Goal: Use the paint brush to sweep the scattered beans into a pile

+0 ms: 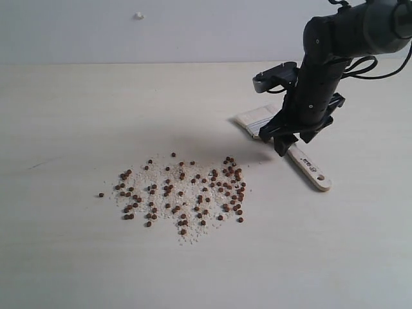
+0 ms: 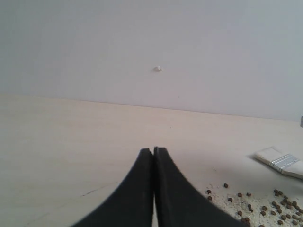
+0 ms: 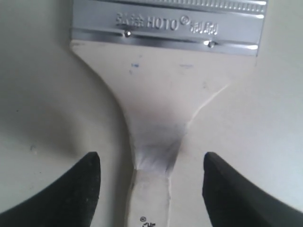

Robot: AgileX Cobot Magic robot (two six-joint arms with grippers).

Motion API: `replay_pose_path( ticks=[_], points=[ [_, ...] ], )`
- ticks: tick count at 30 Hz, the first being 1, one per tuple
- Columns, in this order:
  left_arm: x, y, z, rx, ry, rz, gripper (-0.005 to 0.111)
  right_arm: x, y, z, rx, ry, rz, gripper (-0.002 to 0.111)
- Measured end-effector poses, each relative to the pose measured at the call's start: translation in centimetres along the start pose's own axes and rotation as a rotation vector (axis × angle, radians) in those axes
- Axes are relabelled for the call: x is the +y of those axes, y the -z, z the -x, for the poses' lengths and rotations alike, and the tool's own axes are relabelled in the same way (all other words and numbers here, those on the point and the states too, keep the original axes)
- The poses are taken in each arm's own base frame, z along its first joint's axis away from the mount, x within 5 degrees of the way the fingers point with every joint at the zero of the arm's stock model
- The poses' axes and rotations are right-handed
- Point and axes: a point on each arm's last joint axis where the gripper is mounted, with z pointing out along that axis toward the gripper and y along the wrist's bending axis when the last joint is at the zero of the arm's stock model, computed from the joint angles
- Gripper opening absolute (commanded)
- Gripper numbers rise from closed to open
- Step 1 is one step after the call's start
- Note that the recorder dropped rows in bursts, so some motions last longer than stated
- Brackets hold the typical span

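Observation:
The beans [image 1: 183, 193] lie spread over a wide patch of the pale table among whitish crumbs, with no dense pile. The paint brush [image 1: 309, 170] lies flat to their right, bristles toward the back. My right gripper [image 1: 286, 143] hangs low over its handle. In the right wrist view the right gripper [image 3: 151, 155] is open, one finger on each side of the narrow handle neck of the brush [image 3: 161, 94], without touching it. My left gripper [image 2: 154, 149] is shut on nothing, with beans [image 2: 265, 208] and the brush head [image 2: 279, 161] off to one side. It is out of the exterior view.
A plain wall with a small white spot [image 1: 138, 15] backs the table. A faint dark scratch [image 1: 38, 164] marks the tabletop at the left. The right arm's black body and cables [image 1: 360, 38] rise above the brush.

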Motion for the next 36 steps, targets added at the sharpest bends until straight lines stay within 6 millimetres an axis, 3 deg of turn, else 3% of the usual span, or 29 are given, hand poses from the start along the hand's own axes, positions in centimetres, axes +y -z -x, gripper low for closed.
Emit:
replay_pose_path(
  ticks=[9, 13, 20, 22, 25, 26, 36],
  points=[
    [0.0, 0.0, 0.0, 0.0, 0.0, 0.0, 0.0, 0.0, -1.0, 0.1, 0.004, -0.002, 0.004, 0.059],
    [0.0, 0.0, 0.0, 0.002, 0.0, 0.001, 0.0, 0.0, -1.1, 0.3, -0.016, -0.002, 0.0, 0.054],
    [0.0, 0.0, 0.0, 0.002, 0.0, 0.001, 0.0, 0.0, -1.2, 0.4, -0.024, -0.007, 0.003, 0.036],
    [0.0, 0.0, 0.0, 0.002, 0.0, 0.001, 0.0, 0.0, -1.2, 0.2, -0.01, -0.009, 0.006, 0.026],
    [0.0, 0.0, 0.0, 0.002, 0.0, 0.001, 0.0, 0.1, -1.2, 0.2, 0.002, -0.009, 0.008, 0.002],
    [0.0, 0.0, 0.0, 0.002, 0.0, 0.001, 0.0, 0.1, -1.2, 0.1, 0.004, -0.009, 0.009, 0.0],
    [-0.1, 0.0, 0.2, -0.024, 0.0, -0.008, 0.0, -0.1, -1.1, 0.3, -0.011, 0.0, -0.004, 0.0]
  ],
)
